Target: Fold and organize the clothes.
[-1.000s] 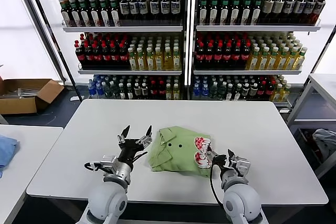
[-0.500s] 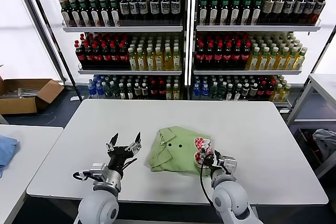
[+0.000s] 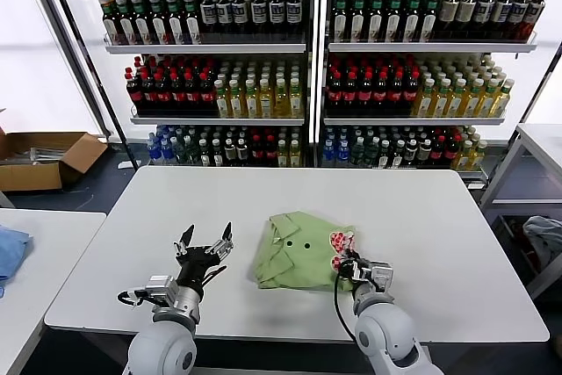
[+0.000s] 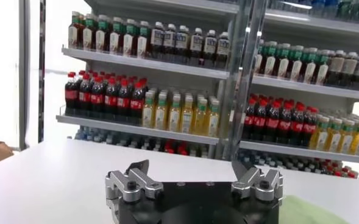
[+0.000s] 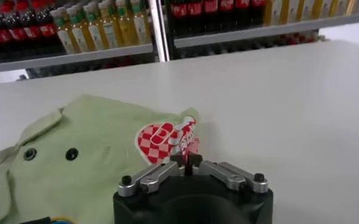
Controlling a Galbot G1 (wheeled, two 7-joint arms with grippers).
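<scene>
Our right gripper (image 3: 344,263) pinches the green polo shirt (image 3: 294,250) at its checked patch (image 5: 165,138); our left gripper (image 3: 205,244) hovers spread wide. Shelves (image 3: 206,46) hold bottles (image 3: 202,13).

We cannot read the bottle labels on the shelves (image 3: 307,59); they are too small. In the right wrist view the polo shirt (image 5: 88,152) runs off the picture's edge, and the right claw (image 5: 185,159) hides the fabric pinched at its closed tips. The blue cloth (image 3: 9,252) is cut off on the side counter (image 3: 44,305).
</scene>
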